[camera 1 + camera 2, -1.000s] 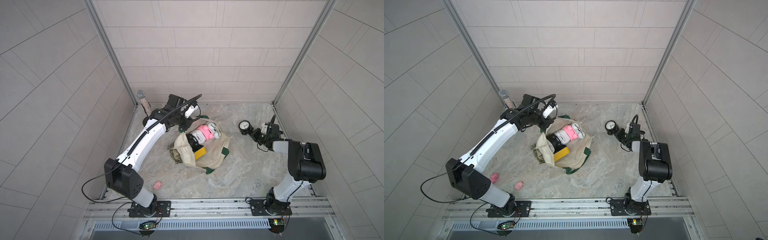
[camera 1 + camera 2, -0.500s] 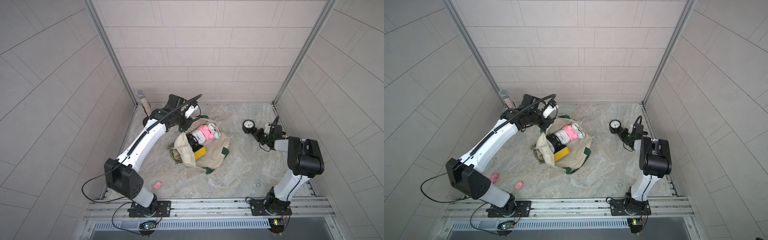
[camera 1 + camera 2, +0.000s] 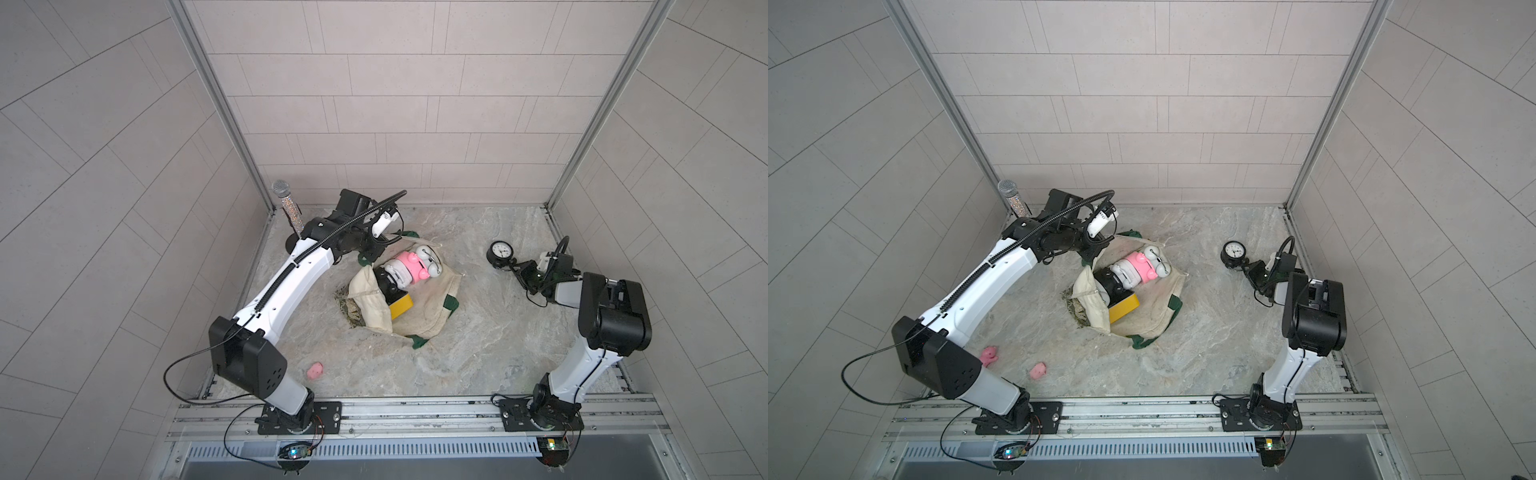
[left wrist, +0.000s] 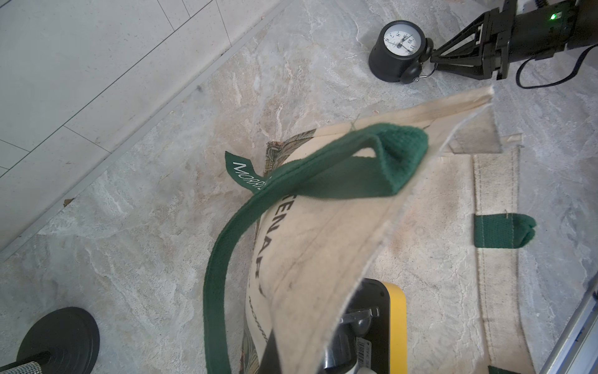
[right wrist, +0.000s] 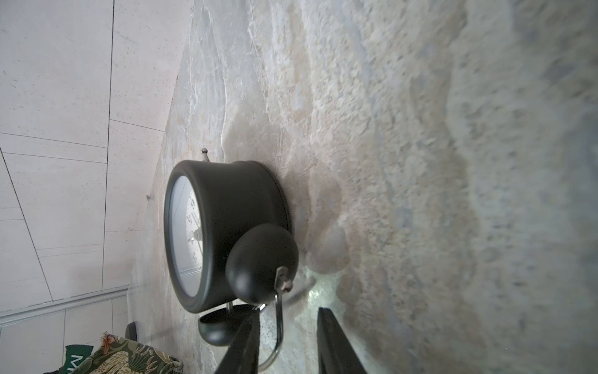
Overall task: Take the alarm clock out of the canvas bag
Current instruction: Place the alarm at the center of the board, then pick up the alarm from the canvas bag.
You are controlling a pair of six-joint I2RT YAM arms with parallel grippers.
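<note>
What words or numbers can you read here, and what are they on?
"MORRI", cut off by the handle: green tag on the bag.
"ENA", partly hidden: print on the bag's side.
"9", "10", "11": clock dial; the other numerals are blurred.
Too small to read: barcode sticker.

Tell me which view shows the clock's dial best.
The left wrist view: the clock turns its dial toward that camera, and numerals can be read. The right wrist view is closer but sees the dial at a steep slant. In both top views the clock is small.
</note>
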